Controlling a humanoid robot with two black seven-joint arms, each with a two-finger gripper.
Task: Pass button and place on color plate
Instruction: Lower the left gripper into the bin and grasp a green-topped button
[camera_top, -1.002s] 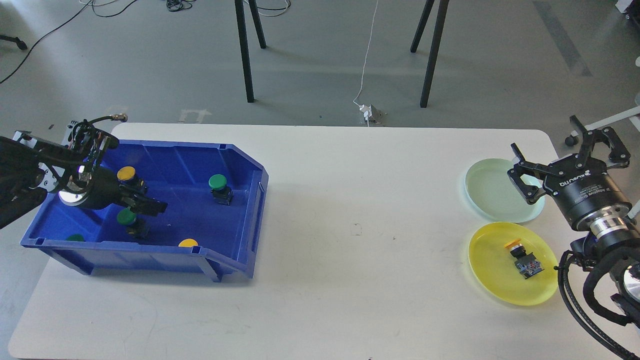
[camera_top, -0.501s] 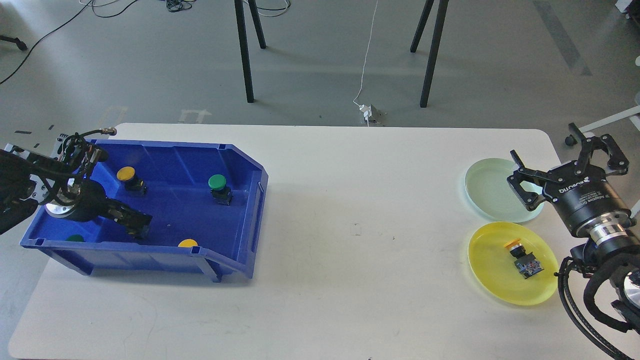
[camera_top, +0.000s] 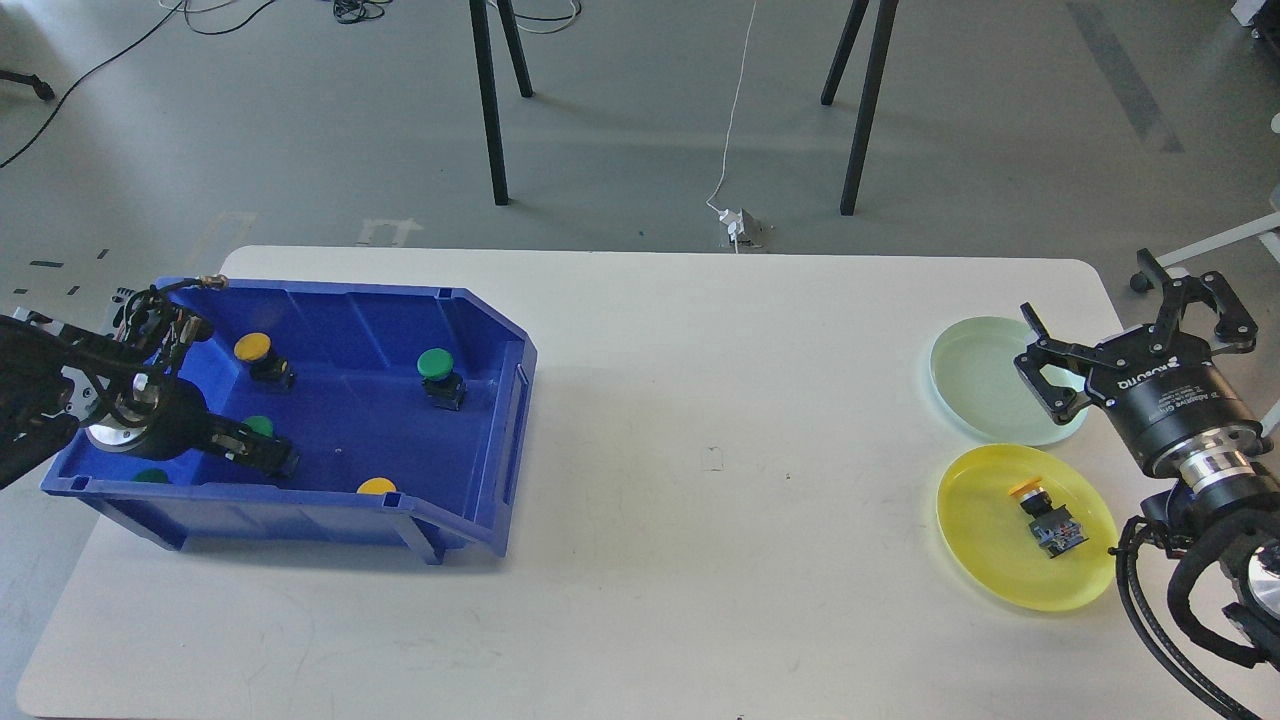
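Left gripper (camera_top: 268, 456) fingers low inside blue bin (camera_top: 480, 330), at green button (camera_top: 258, 428); closure cannot be told. Right gripper (camera_top: 1135, 340) fingers spread over pale green plate (camera_top: 975, 375), likely awaiting handover. Yellow button (camera_top: 1040, 510) on yellow plate (camera_top: 975, 545).

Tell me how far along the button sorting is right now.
Done: one yellow-capped push button lies on the round yellow plate. In hand: the left claw is down in the blue plastic bin at a green-capped button; grip unclear. Left: the pale green plate holds nothing, the right claw is open, and other buttons remain in the bin.
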